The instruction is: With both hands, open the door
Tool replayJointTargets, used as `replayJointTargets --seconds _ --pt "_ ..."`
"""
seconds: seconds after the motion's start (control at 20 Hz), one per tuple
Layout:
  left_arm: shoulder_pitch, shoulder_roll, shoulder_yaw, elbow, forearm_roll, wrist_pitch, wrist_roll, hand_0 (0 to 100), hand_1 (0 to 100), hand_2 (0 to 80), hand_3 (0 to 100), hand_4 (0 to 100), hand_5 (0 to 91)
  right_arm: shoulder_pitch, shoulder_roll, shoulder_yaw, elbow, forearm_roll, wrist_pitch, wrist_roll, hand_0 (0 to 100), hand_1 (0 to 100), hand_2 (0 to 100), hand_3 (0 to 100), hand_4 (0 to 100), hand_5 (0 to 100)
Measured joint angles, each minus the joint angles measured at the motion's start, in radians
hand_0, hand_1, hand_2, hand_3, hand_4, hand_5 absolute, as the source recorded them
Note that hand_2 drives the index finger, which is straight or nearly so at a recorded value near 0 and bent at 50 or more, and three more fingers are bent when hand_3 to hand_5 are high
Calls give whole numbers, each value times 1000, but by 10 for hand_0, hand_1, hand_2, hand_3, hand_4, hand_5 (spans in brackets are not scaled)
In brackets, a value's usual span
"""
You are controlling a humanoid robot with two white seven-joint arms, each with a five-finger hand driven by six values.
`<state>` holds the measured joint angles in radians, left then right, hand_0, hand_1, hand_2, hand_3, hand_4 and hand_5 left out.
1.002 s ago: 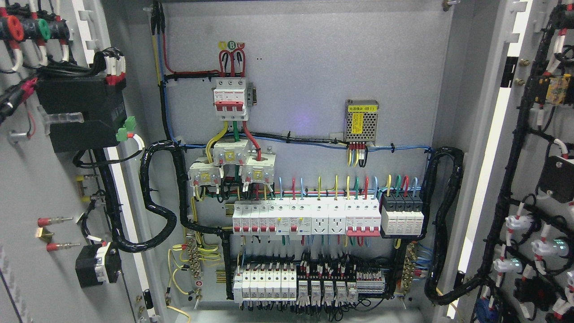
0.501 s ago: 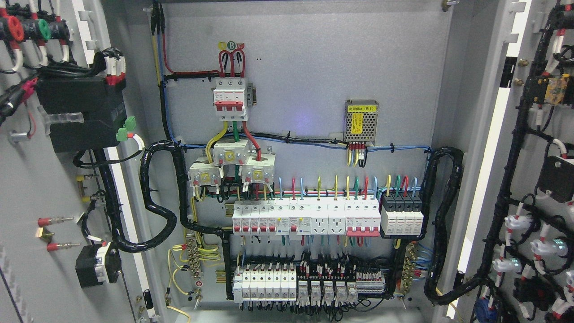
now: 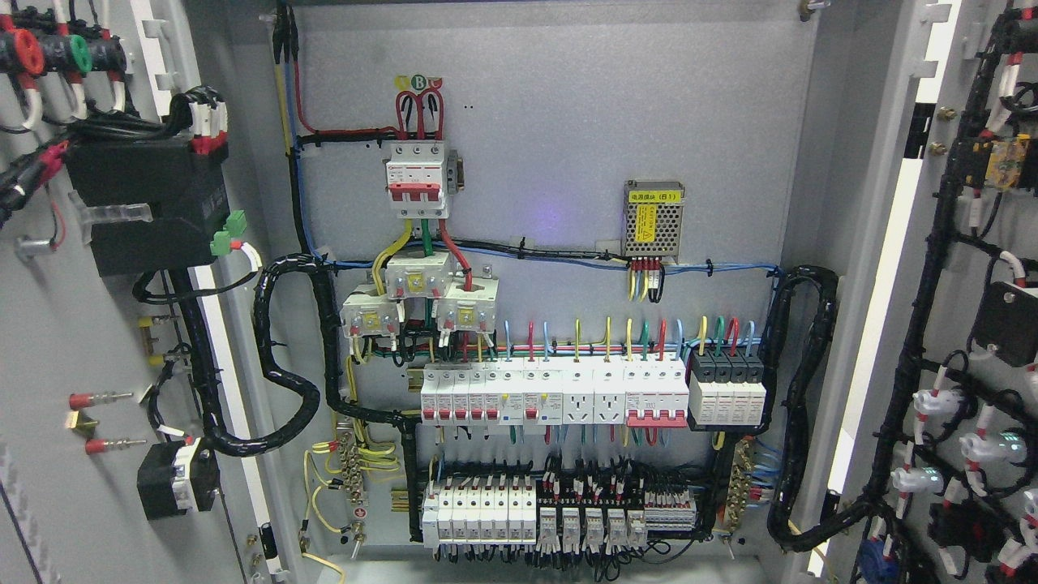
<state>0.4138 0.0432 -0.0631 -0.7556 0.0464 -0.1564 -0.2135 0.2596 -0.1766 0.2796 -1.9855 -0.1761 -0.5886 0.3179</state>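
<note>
Both doors of the grey electrical cabinet stand swung wide. The left door (image 3: 57,341) fills the left edge, its inner face carrying a black module and wire bundles. The right door (image 3: 965,268) fills the right edge, with black cable looms and indicator-lamp backs on it. Between them the cabinet's back panel (image 3: 568,122) is fully exposed, with a red-and-white main breaker (image 3: 416,178) at the top and rows of white breakers (image 3: 551,393) lower down. Neither of my hands nor any arm shows in the head view.
A small mesh power supply (image 3: 654,217) sits on the panel's right half. Thick black cable conduits (image 3: 803,405) loop from the panel to each door. Terminal blocks (image 3: 559,511) line the cabinet's bottom.
The right door has not visibly moved; everything else is unchanged.
</note>
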Motion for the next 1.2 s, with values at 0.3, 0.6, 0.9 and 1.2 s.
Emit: replayJointTargets --seconds 0.3,0.6,0.9,1.2 --pt "113 91 -72 -328 91 -4 3 0 0 0 0 27 0 5 -30 -59 -39 1 -71 1 229 0 0 0 0 0" --pt "168 145 -115 -587 126 -28 4 0 0 0 0 27 0 7 -74 -117 -61 -6 -81 5 229 0 0 0 0 0" --pt "189 171 -142 -781 136 -104 4 0 0 0 0 27 0 8 -116 -166 -70 -31 -73 2 228 0 0 0 0 0" --pt "193 188 -159 -912 136 -248 5 0 0 0 0 27 0 9 -149 -213 -76 -107 -63 -1 229 0 0 0 0 0"
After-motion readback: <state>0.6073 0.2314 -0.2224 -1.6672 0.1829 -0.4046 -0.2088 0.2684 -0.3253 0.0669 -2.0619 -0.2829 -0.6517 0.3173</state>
